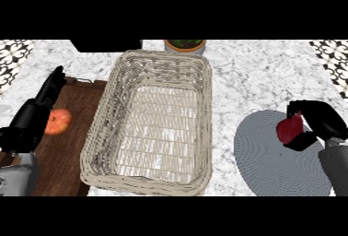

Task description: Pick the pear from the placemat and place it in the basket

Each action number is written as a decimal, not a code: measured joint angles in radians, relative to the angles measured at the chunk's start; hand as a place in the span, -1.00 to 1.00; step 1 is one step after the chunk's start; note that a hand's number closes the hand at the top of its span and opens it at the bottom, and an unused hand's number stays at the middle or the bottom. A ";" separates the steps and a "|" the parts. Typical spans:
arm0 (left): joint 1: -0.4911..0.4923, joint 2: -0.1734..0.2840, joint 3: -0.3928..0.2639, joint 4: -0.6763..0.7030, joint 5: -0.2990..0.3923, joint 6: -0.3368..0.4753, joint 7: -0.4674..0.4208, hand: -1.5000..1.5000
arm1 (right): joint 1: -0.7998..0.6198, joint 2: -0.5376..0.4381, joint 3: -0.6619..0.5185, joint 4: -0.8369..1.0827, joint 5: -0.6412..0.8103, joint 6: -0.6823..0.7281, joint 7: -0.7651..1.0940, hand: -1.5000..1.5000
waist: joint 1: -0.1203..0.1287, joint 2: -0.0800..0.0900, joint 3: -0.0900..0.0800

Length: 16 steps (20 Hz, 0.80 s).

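The right hand (pixel 314 126) has the pear (pixel 291 127), a dark red fruit, with black fingers and thumb curled round it so only its left face shows, and it hangs over the top right part of the round grey placemat (pixel 272 161). Whether the fruit is clear of the mat or just touching it, the view does not settle. A pear like this should be fairly light and solid, smooth-skinned and a bit slippery, tapering toward the stem, so the broad belly looks the safest place to take it, and that seems to be where the fingers sit now. Bruising is the likely risk if it gets knocked on a rim. The wicker basket (pixel 115 92) stands in the middle of the marble bench (pixel 265 73), well apart to the left of the fruit, long and open-topped with nothing inside. Over at the far left, the left hand (pixel 41 103) rests open, fingers straight, above a wooden board (pixel 75 152), just beside a reddish apple (pixel 58 121).
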 measured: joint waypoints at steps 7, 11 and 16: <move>-0.001 -0.002 0.008 0.017 0.001 0.003 -0.003 0.00 | -0.059 0.137 -0.106 -0.280 -0.222 -0.027 0.036 1.00 | -0.015 -0.005 0.004; -0.009 -0.004 0.006 0.028 -0.004 0.004 -0.007 0.00 | -0.101 0.188 -0.113 -0.486 -0.333 0.056 0.116 1.00 | -0.013 -0.004 0.004; -0.015 -0.001 0.009 0.039 0.001 -0.005 -0.019 0.00 | -0.203 0.210 -0.096 -0.731 -0.439 0.213 0.329 1.00 | -0.001 -0.001 0.005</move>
